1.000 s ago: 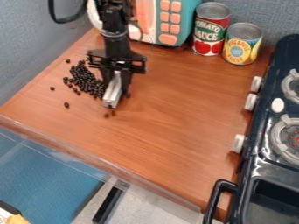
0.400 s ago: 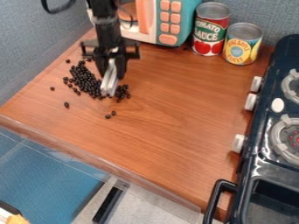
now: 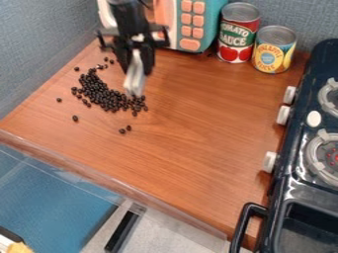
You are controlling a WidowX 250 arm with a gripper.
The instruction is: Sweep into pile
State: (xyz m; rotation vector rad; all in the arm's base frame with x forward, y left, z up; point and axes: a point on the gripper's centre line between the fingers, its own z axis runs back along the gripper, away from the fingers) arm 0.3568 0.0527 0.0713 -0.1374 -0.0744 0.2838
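Camera view: we can tell the claw point(image 3: 134, 92) isn't spread. Beside it, black beans point(image 3: 101, 96) look light, likely to roll; we'd push their claw-side edge gently.

Light bright, mostly even and soft. Faint sheen on worktop point(image 3: 191, 118), mid-frame. Small glints on black stove point(image 3: 297, 136), right edge; highlights on rims of cans point(image 3: 273, 52), upper right. Soft shadow by lowest knob point(image 3: 269, 162). Claw point(image 3: 134, 91) blurred.
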